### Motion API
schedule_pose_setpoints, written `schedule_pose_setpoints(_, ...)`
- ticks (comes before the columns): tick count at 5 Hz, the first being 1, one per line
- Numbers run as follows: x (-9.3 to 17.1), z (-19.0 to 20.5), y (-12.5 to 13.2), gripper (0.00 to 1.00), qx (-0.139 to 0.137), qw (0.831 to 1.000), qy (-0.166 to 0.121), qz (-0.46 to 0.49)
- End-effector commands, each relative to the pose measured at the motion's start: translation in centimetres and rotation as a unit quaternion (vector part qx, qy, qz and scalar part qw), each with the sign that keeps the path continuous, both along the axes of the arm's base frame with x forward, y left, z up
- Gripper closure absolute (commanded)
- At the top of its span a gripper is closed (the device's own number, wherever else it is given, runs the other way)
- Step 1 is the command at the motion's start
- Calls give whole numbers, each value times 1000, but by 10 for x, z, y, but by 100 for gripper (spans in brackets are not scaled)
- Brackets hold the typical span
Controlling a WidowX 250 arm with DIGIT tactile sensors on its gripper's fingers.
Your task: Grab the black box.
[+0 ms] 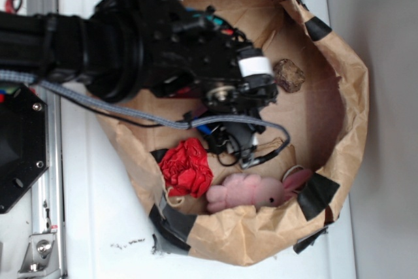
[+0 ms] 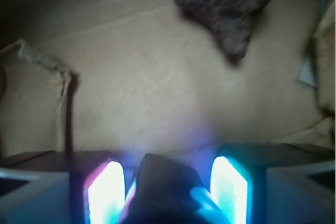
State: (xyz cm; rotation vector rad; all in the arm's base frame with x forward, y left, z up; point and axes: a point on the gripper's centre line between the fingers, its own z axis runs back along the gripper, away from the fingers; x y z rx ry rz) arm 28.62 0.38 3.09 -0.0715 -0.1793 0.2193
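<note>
In the wrist view the gripper [image 2: 167, 190] has its two glowing pads [image 2: 107, 190] closed on either side of a dark, glossy shape — by the look of it the black box [image 2: 160, 187], pinched between them. Beyond lies the paper bag's [image 2: 157, 87] brown floor, then the brown rock-like lump [image 2: 226, 9]. The hold looks shallow — a lift could let the slick wrapping slip out. No readable writing or labels anywhere.
</note>
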Motion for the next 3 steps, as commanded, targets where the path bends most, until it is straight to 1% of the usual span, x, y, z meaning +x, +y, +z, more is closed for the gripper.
schedule_pose_setpoints(1, 15, 93, 32, 100, -38, 998, -48, -7)
schedule_pose_setpoints(2, 8, 105, 37, 100, -48, 998, -24, -37)
schedule_pose_setpoints(3, 2, 103, 36, 100, -24, 998, -31, -47)
